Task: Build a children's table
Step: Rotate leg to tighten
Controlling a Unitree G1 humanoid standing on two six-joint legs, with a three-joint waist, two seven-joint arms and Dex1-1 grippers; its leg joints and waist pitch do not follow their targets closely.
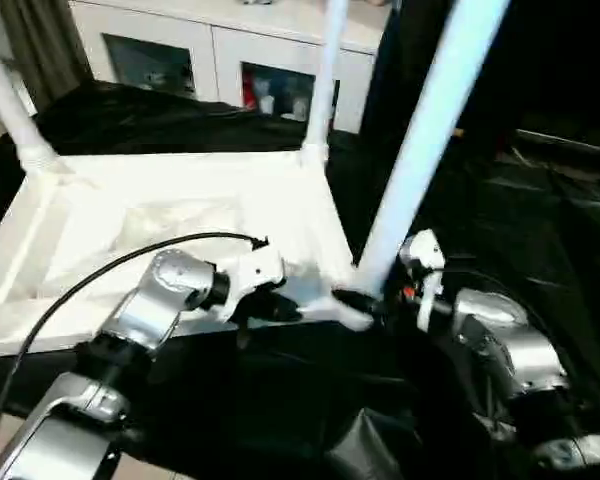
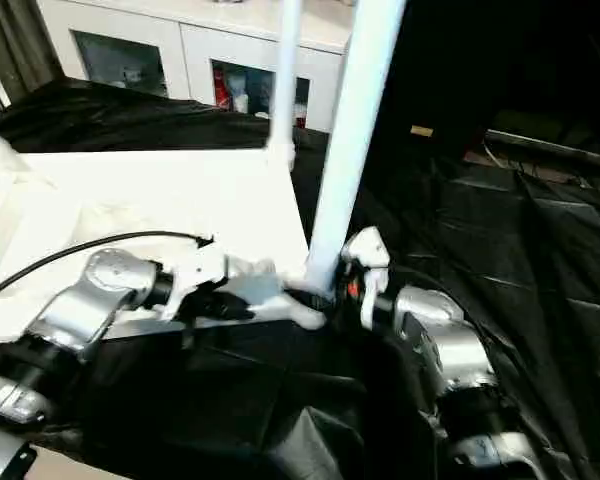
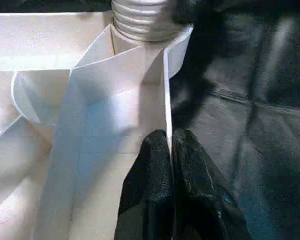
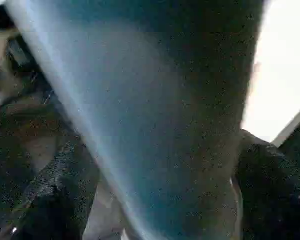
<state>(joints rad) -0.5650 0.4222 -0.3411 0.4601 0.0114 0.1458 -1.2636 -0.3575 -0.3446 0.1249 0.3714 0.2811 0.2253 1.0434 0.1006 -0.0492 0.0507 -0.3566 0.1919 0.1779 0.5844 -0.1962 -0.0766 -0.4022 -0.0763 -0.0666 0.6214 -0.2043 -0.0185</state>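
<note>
My right tool (image 1: pixel 385 300) straddles the foot of the near leg (image 1: pixel 420 150), fingers spread either side of it with no firm clamp I can see. The leg's long axis rises steeply from the corner socket (image 3: pixel 140 40), so the right arm is nearer. My left tool (image 3: pixel 170 165) is clenched on the upturned tabletop's (image 1: pixel 180 215) thin rim beside that socket. All-white plastic, ribbed underside up, on black sheeting (image 1: pixel 540 220); two more legs stand at the corners beyond the socket.

Silver forearms (image 1: pixel 155 300), white wrists, black cable (image 1: pixel 100 275), black jaws.
</note>
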